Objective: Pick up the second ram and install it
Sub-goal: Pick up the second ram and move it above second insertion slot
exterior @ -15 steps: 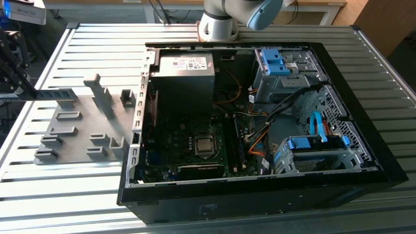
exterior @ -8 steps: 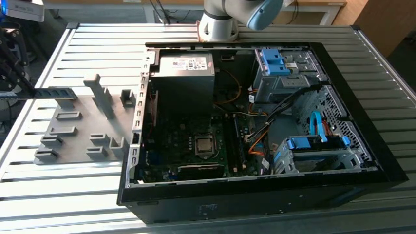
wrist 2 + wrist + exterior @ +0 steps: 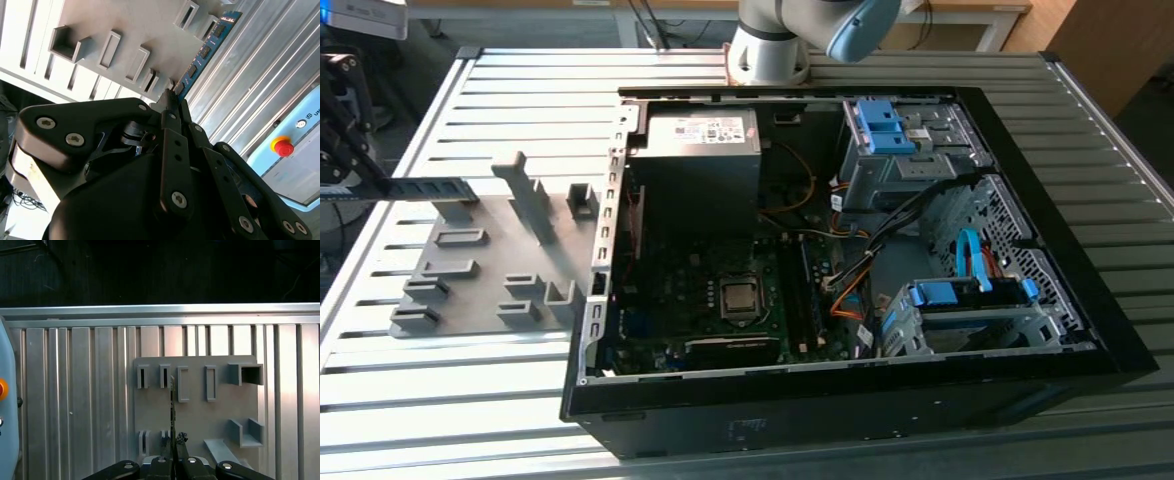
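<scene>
The second ram (image 3: 434, 187) is a narrow blue stick with dark chips, held level above the gray holder plate (image 3: 494, 260) at the exterior view's left. My gripper (image 3: 371, 183) is shut on it near its middle at the table's edge. In the second wrist view the black fingers (image 3: 170, 130) pinch the ram (image 3: 205, 50), which runs away from them past the plate's slots (image 3: 110, 50). The first wrist view looks down the ram (image 3: 172, 405) edge-on as a thin line over the plate (image 3: 200, 405), with the gripper (image 3: 173, 452) below it.
An open black computer case (image 3: 1067, 290) lies on the slatted metal table (image 3: 520, 90), showing the motherboard (image 3: 740, 298), power supply (image 3: 698, 150) and blue drive-bay latches (image 3: 881, 125). The arm's base (image 3: 767, 45) stands behind the case. A red stop button (image 3: 283, 146) sits off the table.
</scene>
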### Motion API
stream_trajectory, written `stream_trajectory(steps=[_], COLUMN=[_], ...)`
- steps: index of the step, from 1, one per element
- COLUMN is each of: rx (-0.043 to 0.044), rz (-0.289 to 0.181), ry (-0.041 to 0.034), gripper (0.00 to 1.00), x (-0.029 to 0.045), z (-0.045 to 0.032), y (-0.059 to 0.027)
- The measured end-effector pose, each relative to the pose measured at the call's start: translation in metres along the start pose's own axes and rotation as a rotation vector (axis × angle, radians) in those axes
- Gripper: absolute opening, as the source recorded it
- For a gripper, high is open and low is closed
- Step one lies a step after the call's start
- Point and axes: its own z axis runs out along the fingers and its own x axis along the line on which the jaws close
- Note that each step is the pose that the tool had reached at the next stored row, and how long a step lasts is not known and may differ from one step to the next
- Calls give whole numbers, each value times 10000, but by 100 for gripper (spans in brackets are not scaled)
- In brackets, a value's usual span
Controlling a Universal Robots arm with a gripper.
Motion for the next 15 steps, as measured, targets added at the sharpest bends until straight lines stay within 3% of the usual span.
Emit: stream_trajectory(steps=[15], rx=[-1], rz=[0], ry=[1], gripper=[14], x=[-1], z=[-52], y=[-1])
